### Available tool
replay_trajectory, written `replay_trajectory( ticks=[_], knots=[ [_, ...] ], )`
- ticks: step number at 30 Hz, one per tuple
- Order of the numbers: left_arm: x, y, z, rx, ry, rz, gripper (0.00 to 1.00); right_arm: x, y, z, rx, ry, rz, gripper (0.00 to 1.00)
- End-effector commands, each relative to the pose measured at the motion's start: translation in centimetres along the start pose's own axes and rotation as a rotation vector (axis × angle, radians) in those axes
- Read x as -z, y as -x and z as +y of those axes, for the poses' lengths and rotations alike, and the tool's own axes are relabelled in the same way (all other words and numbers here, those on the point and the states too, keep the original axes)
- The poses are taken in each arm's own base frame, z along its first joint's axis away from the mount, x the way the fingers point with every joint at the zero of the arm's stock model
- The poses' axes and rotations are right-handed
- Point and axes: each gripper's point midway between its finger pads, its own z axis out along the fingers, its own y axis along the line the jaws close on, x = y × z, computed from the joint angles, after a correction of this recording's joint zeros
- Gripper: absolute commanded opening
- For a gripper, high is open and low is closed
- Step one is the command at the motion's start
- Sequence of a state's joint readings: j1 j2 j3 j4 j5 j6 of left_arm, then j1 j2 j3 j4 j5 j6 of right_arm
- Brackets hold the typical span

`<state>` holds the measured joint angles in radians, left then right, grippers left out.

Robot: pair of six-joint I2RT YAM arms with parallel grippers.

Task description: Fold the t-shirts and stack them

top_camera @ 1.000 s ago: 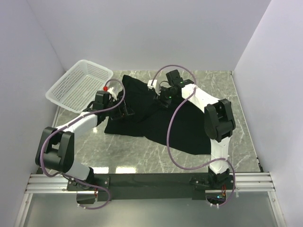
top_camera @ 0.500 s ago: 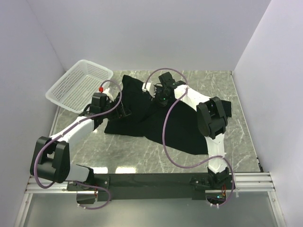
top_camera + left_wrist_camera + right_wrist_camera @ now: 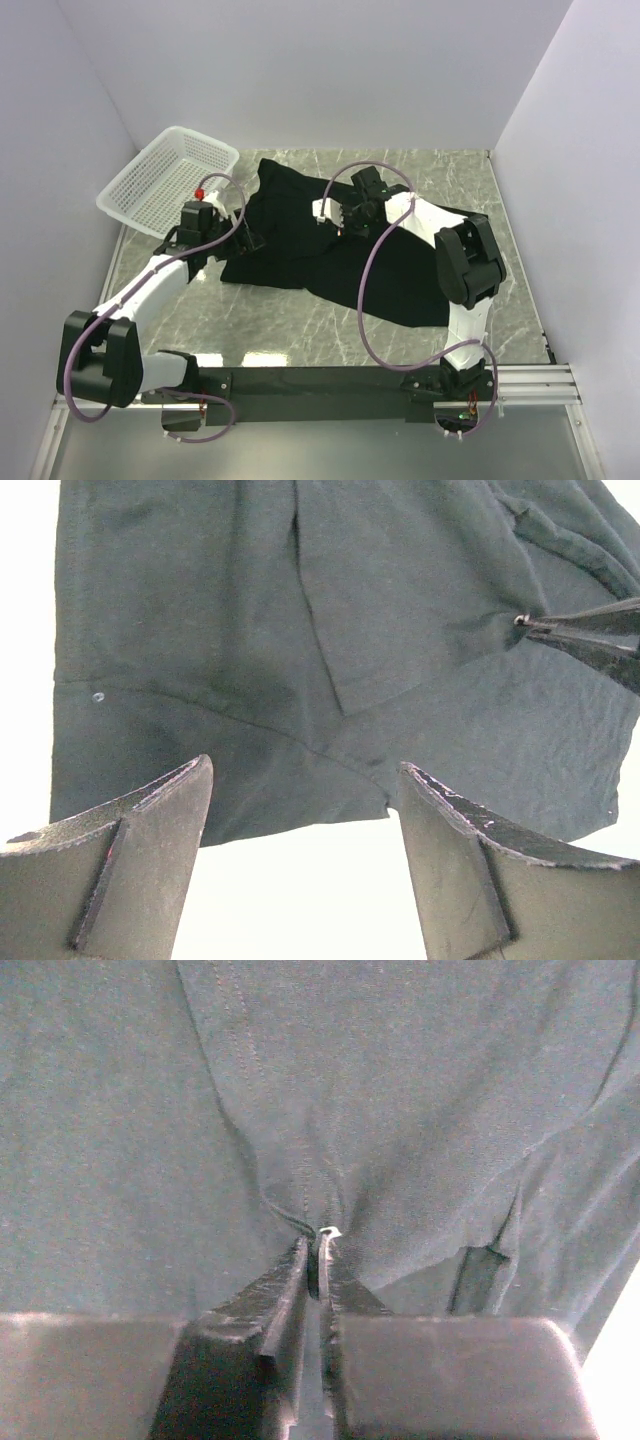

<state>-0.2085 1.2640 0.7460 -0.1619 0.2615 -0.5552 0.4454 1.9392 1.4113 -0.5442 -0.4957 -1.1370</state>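
the black t-shirt (image 3: 300,255) is lying rumpled across the middle of the marble table (image 3: 300,325). its far left corner is reaching near the white basket (image 3: 165,180). as far as the top view is showing, this is 1 garment, not yet folded, and nothing is sitting stacked anywhere.

the right pincer (image 3: 318,1245) is squeezing a small ridge of cloth, with its 2 jaws nearly touching and only the fabric between them. creases are running out from the tips, so the cloth is looking gathered and slightly pulled. seen from above, this right pincer (image 3: 330,212) is biting into the upper middle of the shirt, well inside its outline. i am judging that it is gripping there to raise a layer and carry it over as a fold.

the left pincer (image 3: 305,770) is standing with its jaws wide and is holding nothing. the shirt's near edge is crossing just ahead of its fingertips, with bare table showing between the fingers below that edge. a tiny pale mark (image 3: 97,696) is sitting on the cloth a little beyond the left finger, and a turned-over flap is lying further in. i cannot tell whether the tips are touching the cloth or hanging just above it. i am guessing that it is waiting wide at the hem to take a 2nd hold, so that the cloth is lifting evenly rather than dragging from 1 point.
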Motion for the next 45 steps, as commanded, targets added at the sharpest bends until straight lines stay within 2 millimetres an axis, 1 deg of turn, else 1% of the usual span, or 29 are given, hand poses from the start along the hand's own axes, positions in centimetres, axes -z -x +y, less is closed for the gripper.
replay_trajectory(
  ticks=[1,3,7,12,15,16,17,19,20,21,22,23,24,25,26,27,28,29,30,32,33,35,36,37,39,40,41,44,45],
  knots=[
    [0.8,0.1,0.6,-0.026,0.018,-0.016,0.80,1.5,0.4,-1.0,0.117,-0.045,0.006,0.22],
    [0.9,0.1,0.8,-0.027,0.021,-0.015,0.80,1.5,-0.3,-1.2,0.126,-0.057,0.035,0.31],
    [0.8,-0.2,0.7,-0.026,0.010,-0.003,0.80,2.7,-1.8,-1.4,0.119,-0.058,0.059,0.39],
    [0.3,0.6,-0.5,-0.022,-0.047,-0.003,0.80,6.9,-1.3,-1.1,0.053,-0.042,-0.019,0.42],
    [-0.5,1.6,-1.8,-0.022,-0.101,0.000,0.79,9.5,-1.5,-0.6,-0.030,-0.052,-0.059,0.43],
    [-0.7,2.6,-2.7,-0.024,-0.124,-0.016,0.79,10.4,-1.2,-0.5,-0.104,-0.071,-0.078,0.43],
    [-1.5,2.6,-2.6,-0.011,-0.122,0.000,0.79,11.1,-2.0,-0.8,-0.167,-0.099,-0.089,0.43],
    [-2.2,3.9,-3.7,0.017,-0.150,-0.012,0.78,12.5,-1.8,-0.5,-0.299,-0.123,-0.135,0.43],
    [-3.4,3.5,-3.4,0.038,-0.139,0.017,0.75,12.5,-2.2,-0.1,-0.349,-0.132,-0.145,0.43],
    [-3.8,4.6,-4.0,0.040,-0.145,0.006,0.74,13.0,-2.8,0.1,-0.430,-0.144,-0.156,0.43],
    [-4.5,4.6,-4.3,0.054,-0.137,0.017,0.73,13.8,-2.6,0.4,-0.454,-0.162,-0.170,0.43],
    [-5.9,4.0,-3.7,0.070,-0.105,0.050,0.71,13.4,-3.2,1.0,-0.488,-0.173,-0.168,0.43],
    [-6.4,5.3,-4.3,0.069,-0.105,0.032,0.67,13.8,-3.9,1.1,-0.564,-0.202,-0.172,0.43],
    [-7.1,5.4,-4.5,0.076,-0.092,0.039,0.66,14.5,-4.1,1.1,-0.588,-0.236,-0.173,0.43],
    [-8.5,5.0,-3.5,0.084,-0.043,0.057,0.64,14.5,-4.9,1.3,-0.629,-0.255,-0.174,0.43],
    [-9.0,6.3,-3.8,0.083,-0.031,0.036,0.63,14.9,-5.3,1.4,-0.694,-0.271,-0.183,0.43],
    [-10.3,6.0,-3.0,0.092,0.002,0.054,0.61,15.9,-6.1,1.2,-0.728,-0.299,-0.201,0.42],
    [-10.8,6.4,-2.8,0.091,0.016,0.050,0.59,15.8,-6.5,1.7,-0.755,-0.295,-0.200,0.42],
    [-11.2,8.0,-2.7,0.085,0.052,0.014,0.58,16.5,-7.5,1.7,-0.788,-0.321,-0.197,0.42],
    [-12.5,8.6,-2.0,0.072,0.089,0.009,0.56,17.3,-9.1,2.2,-0.822,-0.359,-0.183,0.41],
    [-12.8,10.3,-1.8,0.062,0.125,-0.030,0.56,17.5,-9.7,2.4,-0.832,-0.371,-0.178,0.41],
    [-14.3,10.4,-0.9,0.043,0.162,-0.016,0.55,18.1,-10.9,2.9,-0.863,-0.394,-0.170,0.41],
    [-14.7,11.9,-1.4,0.032,0.164,-0.043,0.55,18.3,-11.2,3.0,-0.874,-0.400,-0.170,0.41],
    [-15.6,11.2,-0.4,0.028,0.194,-0.016,0.55,18.5,-11.5,3.1,-0.882,-0.411,-0.171,0.41],
    [-16.2,12.4,-0.6,0.015,0.204,-0.031,0.53,19.0,-12.6,3.3,-0.913,-0.435,-0.164,0.41],
    [-16.9,12.0,0.0,0.013,0.217,-0.017,0.52,19.2,-12.8,3.3,-0.915,-0.444,-0.163,0.41],
    [-17.1,12.7,-0.3,0.008,0.216,-0.032,0.52,19.5,-13.3,3.3,-0.925,-0.457,-0.157,0.41],
    [-18.1,12.5,0.4,-0.008,0.233,-0.015,0.49,20.0,-14.4,3.2,-0.950,-0.483,-0.140,0.41],
    [-18.3,13.1,0.1,-0.016,0.229,-0.026,0.48,20.0,-14.9,3.3,-0.963,-0.487,-0.129,0.41]
  ],
)
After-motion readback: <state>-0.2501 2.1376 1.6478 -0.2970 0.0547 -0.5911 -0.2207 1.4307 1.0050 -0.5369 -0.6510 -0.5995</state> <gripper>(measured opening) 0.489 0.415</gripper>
